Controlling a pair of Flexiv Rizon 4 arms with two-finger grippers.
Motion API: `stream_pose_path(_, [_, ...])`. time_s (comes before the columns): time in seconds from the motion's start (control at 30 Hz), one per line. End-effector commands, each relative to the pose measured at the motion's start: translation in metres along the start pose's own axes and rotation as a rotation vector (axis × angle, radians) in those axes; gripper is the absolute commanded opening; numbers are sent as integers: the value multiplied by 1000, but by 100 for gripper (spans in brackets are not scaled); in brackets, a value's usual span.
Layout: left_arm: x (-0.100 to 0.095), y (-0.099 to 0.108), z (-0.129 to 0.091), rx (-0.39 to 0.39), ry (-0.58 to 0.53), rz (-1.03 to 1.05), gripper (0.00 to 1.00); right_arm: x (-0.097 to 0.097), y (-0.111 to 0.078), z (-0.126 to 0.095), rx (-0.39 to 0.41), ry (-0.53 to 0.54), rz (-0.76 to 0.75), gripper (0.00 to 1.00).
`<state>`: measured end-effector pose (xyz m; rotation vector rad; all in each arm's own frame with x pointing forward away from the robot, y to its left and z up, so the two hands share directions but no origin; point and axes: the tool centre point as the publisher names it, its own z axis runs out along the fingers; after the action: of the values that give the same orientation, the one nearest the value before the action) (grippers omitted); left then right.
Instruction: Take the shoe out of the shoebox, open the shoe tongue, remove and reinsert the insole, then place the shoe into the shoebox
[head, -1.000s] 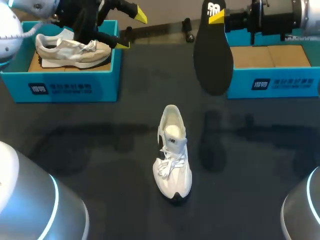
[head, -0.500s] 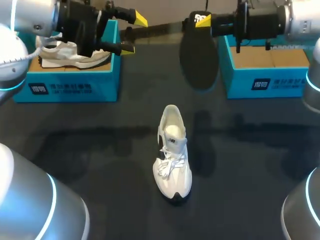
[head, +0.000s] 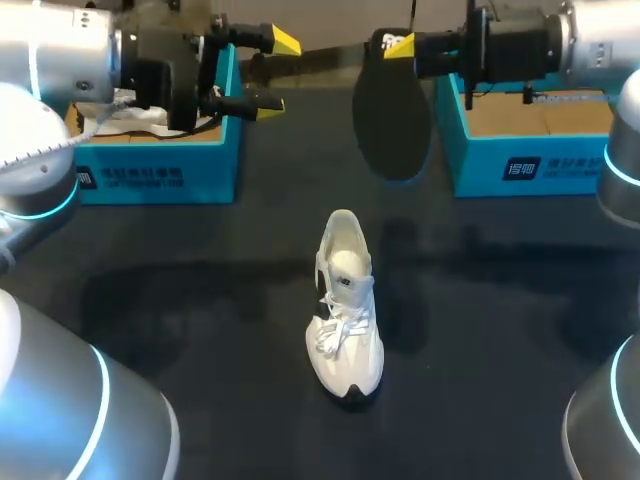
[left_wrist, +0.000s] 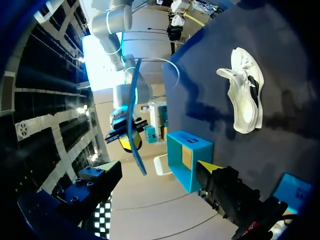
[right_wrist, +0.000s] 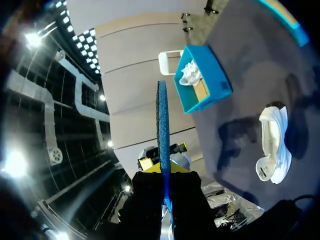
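Observation:
A white shoe (head: 345, 310) lies on the dark table's middle with its opening facing away from me, also seen in the wrist views (left_wrist: 245, 92) (right_wrist: 272, 145). Above and beyond it hangs the black insole (head: 393, 110), toe end down, with my right gripper (head: 400, 45) shut on its upper end. In the right wrist view the insole (right_wrist: 162, 125) stands edge-on between the gripper's (right_wrist: 167, 172) fingers. My left gripper (head: 275, 72) hovers open and holds nothing, just left of the insole (left_wrist: 134, 115), in front of the left shoebox (head: 150, 170).
The left teal shoebox (right_wrist: 202, 80) holds another pale shoe (head: 130, 115). A second teal shoebox (head: 520, 165) stands at the back right, under my right arm. Bare table surrounds the white shoe.
My right arm has carried the insole leftward, toward the middle. My left gripper has barely moved. The white shoe has stayed put.

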<state>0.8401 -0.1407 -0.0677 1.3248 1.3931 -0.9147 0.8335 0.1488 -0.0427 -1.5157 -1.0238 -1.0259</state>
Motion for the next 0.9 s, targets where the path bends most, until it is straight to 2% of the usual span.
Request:
stream_pose_path(0.03, [6, -5, 5, 4, -51, 2, 100, -6, 14, 25, 16, 10, 6, 0])
stream_pose_path(0.5, [6, -28, 14, 86, -120, -27, 100, -6, 23, 61, 55, -2, 39, 0])
stream_pose_path(0.9, [1, -35, 29, 91, -182, -36, 100, -5, 22, 86, 78, 10, 72, 0])
